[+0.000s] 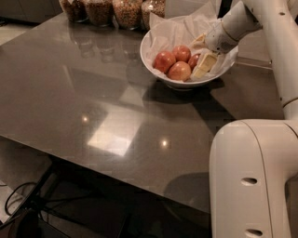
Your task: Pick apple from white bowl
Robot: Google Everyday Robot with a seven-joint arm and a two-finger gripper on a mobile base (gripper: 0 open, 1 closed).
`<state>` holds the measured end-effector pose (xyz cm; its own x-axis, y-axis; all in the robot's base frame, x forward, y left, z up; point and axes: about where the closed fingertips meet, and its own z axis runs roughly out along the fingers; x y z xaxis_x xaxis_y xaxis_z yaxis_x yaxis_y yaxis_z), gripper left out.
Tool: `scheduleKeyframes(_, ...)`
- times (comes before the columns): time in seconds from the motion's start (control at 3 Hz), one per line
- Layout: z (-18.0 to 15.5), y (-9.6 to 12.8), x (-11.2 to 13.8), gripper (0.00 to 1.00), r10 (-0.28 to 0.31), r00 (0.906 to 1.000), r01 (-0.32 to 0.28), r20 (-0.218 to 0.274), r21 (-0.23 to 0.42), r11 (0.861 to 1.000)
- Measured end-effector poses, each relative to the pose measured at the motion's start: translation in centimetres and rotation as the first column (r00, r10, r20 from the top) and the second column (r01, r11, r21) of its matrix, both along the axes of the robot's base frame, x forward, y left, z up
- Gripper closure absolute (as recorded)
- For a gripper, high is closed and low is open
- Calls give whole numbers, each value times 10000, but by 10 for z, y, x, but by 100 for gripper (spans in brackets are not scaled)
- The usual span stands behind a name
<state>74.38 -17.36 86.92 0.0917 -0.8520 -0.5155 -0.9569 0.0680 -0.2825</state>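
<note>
The white bowl [153,39], lined with crumpled white paper, stands at the far right of the dark table [93,102]. It holds several red apples: one at the left [164,60], one at the back [181,52] and one at the front [179,71]. A further apple [193,60] lies at the right, partly hidden. My gripper [202,53] reaches down into the right side of the bowl. It is open, with one cream fingertip [199,41] behind that right apple and the other [205,65] in front of it.
Several glass jars of grains [127,11] stand in a row along the table's far edge, just left of the bowl. My white arm and base [251,176] fill the right side of the view. Cables [18,200] lie on the floor under the table's near edge.
</note>
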Motion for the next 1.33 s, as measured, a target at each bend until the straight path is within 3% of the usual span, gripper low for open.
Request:
scheduleKeyframes(0.33,7,-19,-16,88,-71,9992,24,-391,-1192,9929)
scheduleKeyframes(0.67,15,-32,-19,100,-224,9990,130,-399,-2234,9746)
scheduleKeyframes(1.0,13,-32,-9,100,-333,9993,294,-141,-2195,9752)
scheduleKeyframes(1.33,17,-36,-6,100,-251,9990,292,361,-1176,9926)
